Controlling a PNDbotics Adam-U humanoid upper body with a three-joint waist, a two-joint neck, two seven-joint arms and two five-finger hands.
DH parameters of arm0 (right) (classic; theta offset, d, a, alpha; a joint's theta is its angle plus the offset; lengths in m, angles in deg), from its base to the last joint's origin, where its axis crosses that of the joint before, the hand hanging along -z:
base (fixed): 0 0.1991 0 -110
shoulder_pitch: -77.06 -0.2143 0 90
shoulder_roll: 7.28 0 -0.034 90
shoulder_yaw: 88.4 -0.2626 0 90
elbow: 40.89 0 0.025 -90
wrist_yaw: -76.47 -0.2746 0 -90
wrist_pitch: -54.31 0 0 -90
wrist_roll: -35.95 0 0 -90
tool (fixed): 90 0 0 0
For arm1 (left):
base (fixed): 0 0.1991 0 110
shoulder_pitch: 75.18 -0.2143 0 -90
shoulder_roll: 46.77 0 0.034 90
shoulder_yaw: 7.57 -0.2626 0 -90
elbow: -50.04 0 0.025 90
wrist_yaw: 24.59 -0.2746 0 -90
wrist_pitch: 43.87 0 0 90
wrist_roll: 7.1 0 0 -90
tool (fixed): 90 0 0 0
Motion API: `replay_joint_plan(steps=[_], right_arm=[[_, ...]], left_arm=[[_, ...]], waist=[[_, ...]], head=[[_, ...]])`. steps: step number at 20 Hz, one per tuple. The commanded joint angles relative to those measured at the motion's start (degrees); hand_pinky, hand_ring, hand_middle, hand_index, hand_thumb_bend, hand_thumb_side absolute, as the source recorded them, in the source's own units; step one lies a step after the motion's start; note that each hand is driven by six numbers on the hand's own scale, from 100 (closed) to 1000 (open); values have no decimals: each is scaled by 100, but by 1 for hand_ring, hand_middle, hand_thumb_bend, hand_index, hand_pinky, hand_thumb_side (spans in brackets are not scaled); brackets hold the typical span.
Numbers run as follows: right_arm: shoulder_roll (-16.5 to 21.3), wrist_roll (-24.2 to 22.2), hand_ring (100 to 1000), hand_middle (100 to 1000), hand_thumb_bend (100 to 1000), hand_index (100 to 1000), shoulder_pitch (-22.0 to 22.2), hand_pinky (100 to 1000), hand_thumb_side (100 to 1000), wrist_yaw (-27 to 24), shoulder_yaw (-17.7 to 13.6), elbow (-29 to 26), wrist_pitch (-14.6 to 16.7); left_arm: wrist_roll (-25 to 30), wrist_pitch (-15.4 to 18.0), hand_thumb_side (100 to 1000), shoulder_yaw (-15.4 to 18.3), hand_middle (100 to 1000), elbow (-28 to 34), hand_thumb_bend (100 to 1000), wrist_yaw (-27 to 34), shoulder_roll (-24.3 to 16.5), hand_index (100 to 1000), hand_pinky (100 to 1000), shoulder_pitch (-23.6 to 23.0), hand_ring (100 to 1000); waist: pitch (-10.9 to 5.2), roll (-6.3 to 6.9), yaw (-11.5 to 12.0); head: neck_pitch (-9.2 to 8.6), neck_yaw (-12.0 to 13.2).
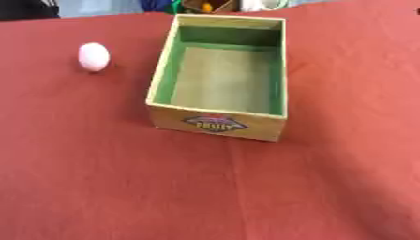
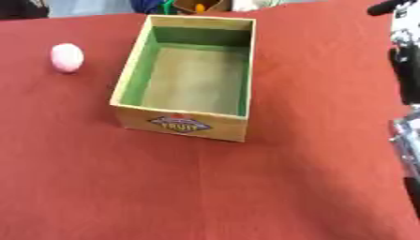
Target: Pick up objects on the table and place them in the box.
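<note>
A pale pink egg-shaped object (image 1: 93, 56) lies on the red table to the left of the box, apart from it. The box (image 1: 217, 123) is yellow wood with green inner walls and a "FRUIT" label on its front; nothing lies inside it. Black and silver parts of my right arm (image 2: 404, 70) run down the right edge of the right eye view, well right of the box and touching nothing. One black tip (image 2: 386, 7) pokes in at the top right corner. My left hand shows in neither view.
The red cloth (image 1: 123, 187) covers the whole table, with open room in front of the box and on both sides. Beyond the far edge sit a few blurred blue, orange and white items (image 1: 205, 5).
</note>
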Motion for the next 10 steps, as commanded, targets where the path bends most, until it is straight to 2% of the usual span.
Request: replay_joint_plan(steps=[1,5,10], right_arm=[[164,-2,666,633,100,806,-32,550,599,100,3,-112,73],[178,-24,653,626,100,804,-25,545,600,121,26,-112,44],[202,-64,648,622,100,802,-50,544,599,117,67,-112,16]], left_arm=[[301,-192,810,-44,740,-218,100,-420,-383,765,620,201,745],[863,-289,845,-135,728,-809,100,-799,-626,751,622,534,743],[1433,-304,940,-343,731,-1718,266,-1030,-814,770,633,1049,755]], waist=[[-109,1,-34],[-125,17,-104],[-140,36,-167]], head=[[-16,90],[-24,164],[2,203]])
